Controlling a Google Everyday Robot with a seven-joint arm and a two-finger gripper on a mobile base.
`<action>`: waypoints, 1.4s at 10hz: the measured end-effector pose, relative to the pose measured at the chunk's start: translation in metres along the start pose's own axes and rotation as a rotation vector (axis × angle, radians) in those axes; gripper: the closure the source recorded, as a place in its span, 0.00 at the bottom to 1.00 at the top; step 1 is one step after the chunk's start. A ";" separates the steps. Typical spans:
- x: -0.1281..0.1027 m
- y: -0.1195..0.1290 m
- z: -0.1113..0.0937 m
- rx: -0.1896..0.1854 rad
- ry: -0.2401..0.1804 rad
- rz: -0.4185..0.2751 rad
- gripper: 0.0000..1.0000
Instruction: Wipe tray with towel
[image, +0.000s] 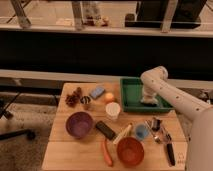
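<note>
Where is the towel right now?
Camera view: the towel lies in the tray's right half, at the table's far right corner, directly under the gripper.

Recorded green: tray (131, 103) at the far right corner of the tan wooden table (64, 151). Recorded white: gripper (148, 95) inside the tray, at the white-grey towel (150, 102); cup (113, 110). Also noted: purple bowl (79, 124), orange bowl (131, 150), blue sponge (97, 92).
</note>
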 end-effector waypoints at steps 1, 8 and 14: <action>-0.013 0.013 0.001 -0.014 -0.001 -0.033 1.00; -0.097 0.070 0.020 -0.073 0.001 -0.218 1.00; -0.133 0.078 0.020 -0.065 -0.034 -0.256 1.00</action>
